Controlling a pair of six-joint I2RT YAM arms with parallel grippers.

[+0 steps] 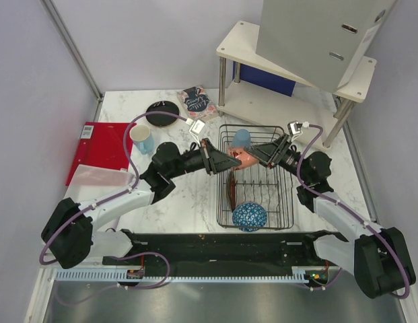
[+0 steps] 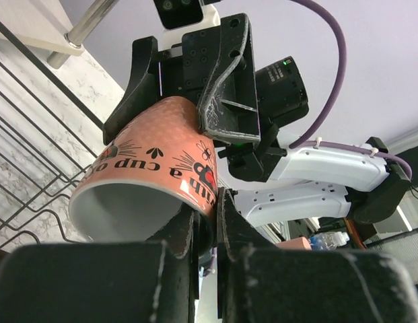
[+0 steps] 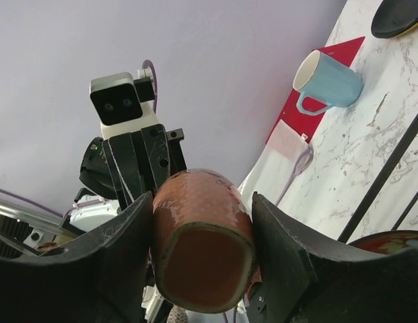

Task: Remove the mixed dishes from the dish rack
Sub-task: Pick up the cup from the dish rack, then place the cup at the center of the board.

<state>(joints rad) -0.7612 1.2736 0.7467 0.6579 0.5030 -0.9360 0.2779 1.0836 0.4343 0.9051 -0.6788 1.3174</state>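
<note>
Over the dish rack (image 1: 290, 202), the left gripper (image 2: 207, 225) is pinching the rim of the salmon-pink mug (image 2: 151, 165), and the right gripper (image 3: 202, 229) is clasping its body.

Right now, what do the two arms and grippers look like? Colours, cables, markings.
Both alike: left arm and right arm have white links with bulky black joint housings. A purple cable runs along each. The left gripper and right gripper are black, with two wedge-shaped fingers, each topped by a small white camera block. No legible markings.
</note>
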